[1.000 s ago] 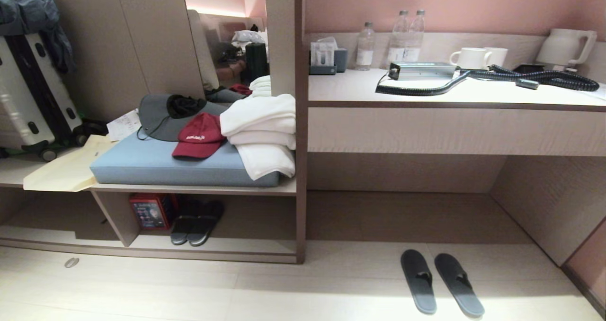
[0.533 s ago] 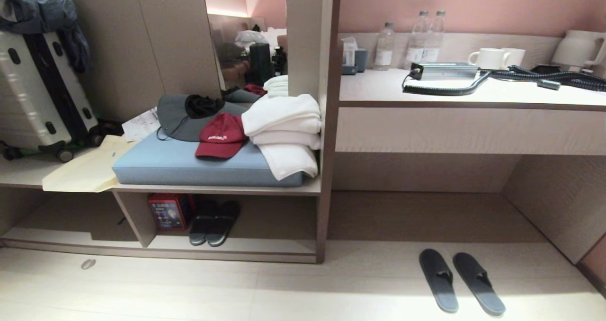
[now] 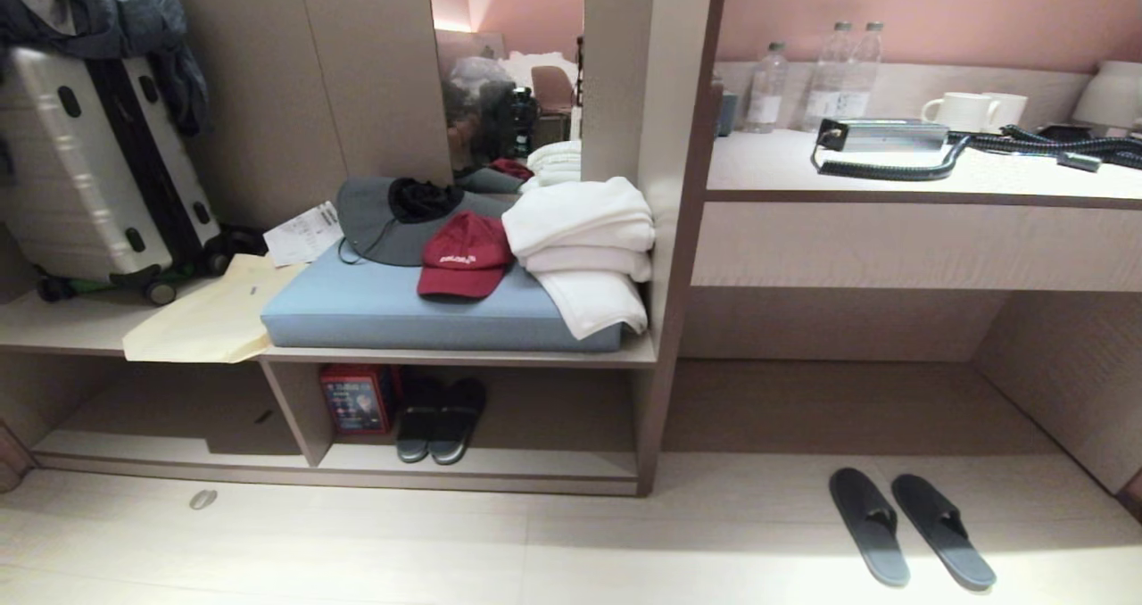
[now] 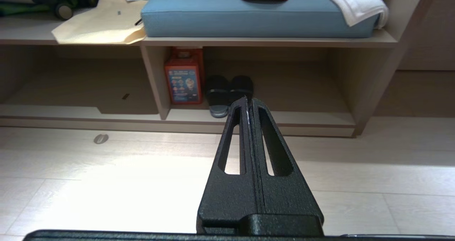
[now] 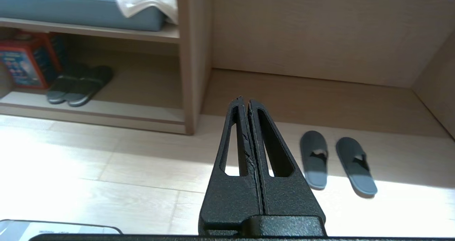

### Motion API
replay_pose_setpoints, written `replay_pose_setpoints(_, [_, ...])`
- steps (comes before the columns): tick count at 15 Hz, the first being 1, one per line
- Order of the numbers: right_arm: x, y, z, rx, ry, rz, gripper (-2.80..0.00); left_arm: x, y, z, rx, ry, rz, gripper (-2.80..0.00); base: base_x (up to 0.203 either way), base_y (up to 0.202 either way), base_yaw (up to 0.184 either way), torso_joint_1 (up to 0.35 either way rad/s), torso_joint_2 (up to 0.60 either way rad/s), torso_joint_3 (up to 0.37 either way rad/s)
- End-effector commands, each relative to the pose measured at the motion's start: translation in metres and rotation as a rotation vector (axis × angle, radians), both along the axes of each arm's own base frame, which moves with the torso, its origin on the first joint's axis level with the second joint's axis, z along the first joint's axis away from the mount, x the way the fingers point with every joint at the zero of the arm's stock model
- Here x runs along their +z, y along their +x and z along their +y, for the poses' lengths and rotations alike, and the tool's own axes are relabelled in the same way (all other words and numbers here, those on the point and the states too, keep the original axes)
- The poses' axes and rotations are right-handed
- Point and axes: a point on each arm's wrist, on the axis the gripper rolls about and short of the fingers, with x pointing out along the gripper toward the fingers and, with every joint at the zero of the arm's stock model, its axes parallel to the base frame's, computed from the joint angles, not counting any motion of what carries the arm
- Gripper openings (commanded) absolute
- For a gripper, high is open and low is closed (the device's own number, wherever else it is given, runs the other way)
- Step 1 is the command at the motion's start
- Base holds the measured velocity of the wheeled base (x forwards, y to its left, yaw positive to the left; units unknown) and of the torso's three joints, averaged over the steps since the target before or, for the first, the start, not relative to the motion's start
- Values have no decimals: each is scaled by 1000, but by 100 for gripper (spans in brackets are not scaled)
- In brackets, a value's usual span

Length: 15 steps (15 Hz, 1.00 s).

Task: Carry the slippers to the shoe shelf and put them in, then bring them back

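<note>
— Grey-blue slippers [image 3: 910, 526] are seen lying side by side on the pale floor [image 3: 357, 551], under the desk counter [image 3: 910, 181]. What has changed?

— The whole scene has slid rightward across the head view over the last second, so the camera is judged to have swung left; the things themselves are not taken to have moved. The slippers are now left low at the right edge, while the shoe shelf [image 3: 482, 473] is brought nearer the middle.

— And the grippers?

— The right gripper [image 5: 245, 100] is shown with its fingers pressed together, empty, the slippers lying ahead of it and off to its right, well apart. The left gripper [image 4: 247, 100] is likewise closed on nothing and is pointed straight at the shelf's cubby. No pickup has been made yet, so the task is judged barely begun.

— What stands in the way?

— The cubby is already partly taken by black slides [image 3: 442, 419] and a red box [image 3: 357, 398] just beside them; free board is left to their right. An upright divider [image 3: 656, 391] is set between slippers and cubby, so it must be rounded.
</note>
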Motion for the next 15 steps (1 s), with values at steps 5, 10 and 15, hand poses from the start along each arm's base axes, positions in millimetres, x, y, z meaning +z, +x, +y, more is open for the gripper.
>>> replay_pose_setpoints(5, [0,0,0,2,0,0,-280,0,0,0,1,0,1,-280,0,34,-1,1,1,1])
replay_pose_setpoints(10, [0,0,0,2,0,0,-280,0,0,0,0,-3,3,-280,-83,0,0,4,1,0])
replay_pose_setpoints(15, [0,0,0,2,0,0,-280,0,0,0,0,-3,3,-280,-197,0,-1,2,2,2])
